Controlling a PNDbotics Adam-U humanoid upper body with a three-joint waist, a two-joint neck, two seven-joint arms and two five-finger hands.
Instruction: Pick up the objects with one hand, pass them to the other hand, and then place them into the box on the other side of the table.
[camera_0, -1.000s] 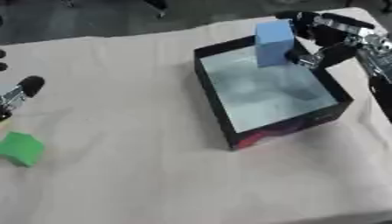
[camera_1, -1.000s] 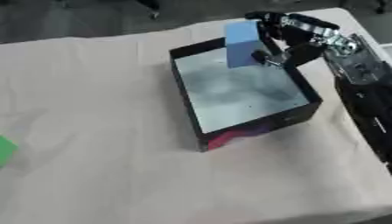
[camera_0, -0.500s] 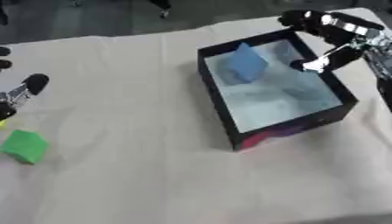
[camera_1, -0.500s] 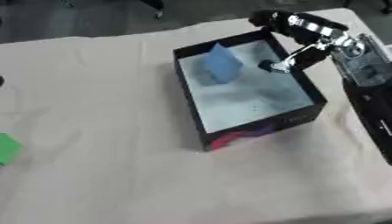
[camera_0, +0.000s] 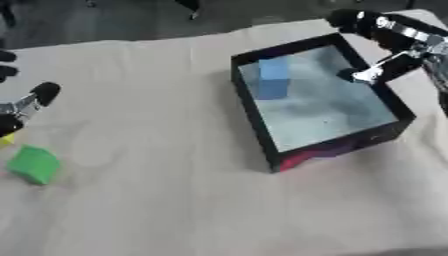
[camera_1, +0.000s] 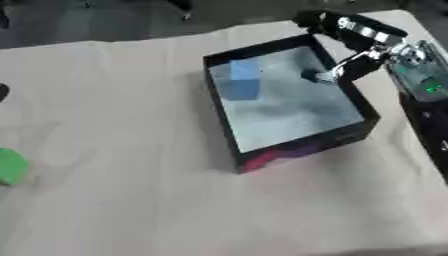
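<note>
- Since a second earlier, you let the blue block (camera_0: 274, 78) go: it had hung in your right hand (camera_0: 391, 47) above the box (camera_0: 262, 130), and now it lay inside, against the box's far-left corner.
- Your right hand stayed over the box's far-right rim, fingers spread and holding nothing, thumb tip reaching just inside the wall; it sat there because that was where the drop was made.
- The box stood on the beige cloth (camera_0: 157, 200), its red-marked near corner toward you, on the right side, which is why the right hand did the placing.
- Well to the left of the box, a green block (camera_0: 33, 164) lay on the cloth, untouched.
- Your left hand (camera_0: 26, 105) showed just beyond the green block at the picture's left edge; I could not tell how its fingers stood.
- Judging from this, one object was delivered, and the green block looked like the next one for the left hand to lift and pass across.
</note>
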